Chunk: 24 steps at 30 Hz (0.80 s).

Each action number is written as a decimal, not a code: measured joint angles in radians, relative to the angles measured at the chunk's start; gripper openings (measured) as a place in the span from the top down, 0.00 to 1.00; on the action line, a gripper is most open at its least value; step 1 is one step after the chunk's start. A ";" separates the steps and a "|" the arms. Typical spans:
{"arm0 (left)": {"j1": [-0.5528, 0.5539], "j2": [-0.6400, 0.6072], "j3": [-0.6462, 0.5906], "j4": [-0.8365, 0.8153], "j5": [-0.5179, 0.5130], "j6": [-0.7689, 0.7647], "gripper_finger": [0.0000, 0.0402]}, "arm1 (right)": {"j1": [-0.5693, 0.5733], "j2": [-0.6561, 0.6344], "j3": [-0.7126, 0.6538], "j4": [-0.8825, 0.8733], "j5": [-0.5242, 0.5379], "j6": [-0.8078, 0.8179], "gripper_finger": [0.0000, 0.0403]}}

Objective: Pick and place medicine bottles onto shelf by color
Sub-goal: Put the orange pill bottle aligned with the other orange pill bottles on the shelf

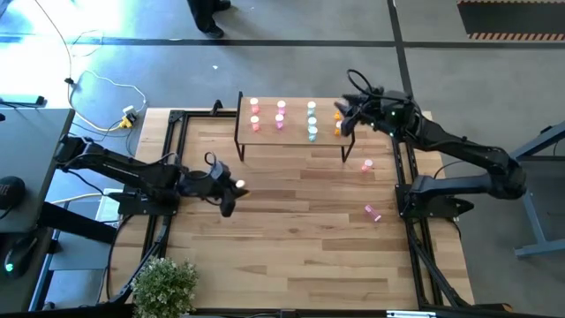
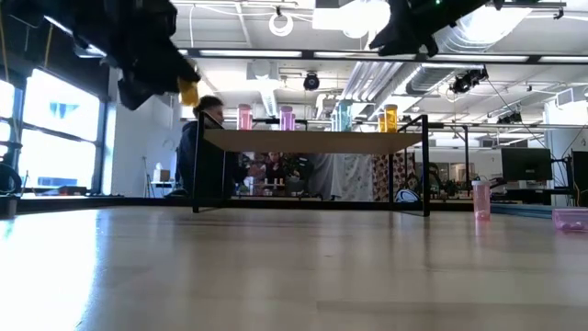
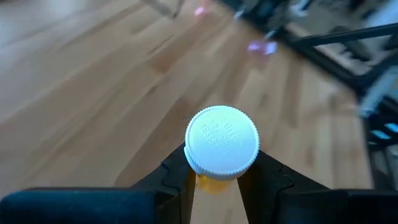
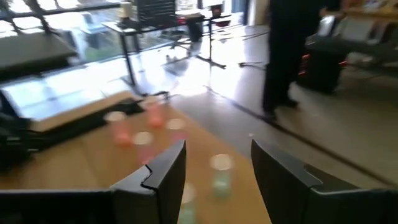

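Note:
My left gripper (image 1: 226,189) hangs over the table's left half, shut on an orange bottle (image 3: 214,184) with a white cap (image 3: 222,147). My right gripper (image 1: 346,116) hovers open above the right end of the shelf (image 1: 291,134), touching nothing. On the shelf (image 2: 312,142) stand pink bottles (image 1: 281,113), teal bottles (image 1: 312,122) and orange bottles (image 2: 390,118). In the right wrist view the teal bottles (image 4: 219,171) show between my open fingers, the pink ones (image 4: 118,127) beyond. One pink bottle (image 1: 368,164) stands on the table; another (image 1: 373,213) lies on its side. My left gripper pinches the orange bottle between its two fingers (image 3: 176,180), on the orange body (image 3: 211,185) just under the white cap. The cap faces the wrist camera and hides most of the body. The bottle is lifted clear of the table (image 2: 188,92).
A potted plant (image 1: 163,284) stands at the table's near left corner. Black frame rails (image 1: 177,159) run along both table sides. Cables and a yellow plug (image 1: 129,117) lie on the floor past the far left corner. A person stands beyond the table (image 2: 204,147).

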 joint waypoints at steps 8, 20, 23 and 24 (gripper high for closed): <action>0.001 -0.001 0.000 0.159 0.040 0.226 0.78 | 0.183 0.001 0.000 -0.001 -0.107 0.239 0.57; 0.006 0.006 0.000 0.382 0.029 0.435 0.78 | 0.420 0.141 0.000 0.071 -0.142 0.525 0.57; 0.014 0.006 0.000 0.460 0.027 0.438 0.78 | 0.457 0.196 0.000 0.145 -0.144 0.544 0.57; 0.016 0.010 0.000 0.481 0.019 0.438 0.78 | 0.466 0.212 0.000 0.178 -0.152 0.550 0.57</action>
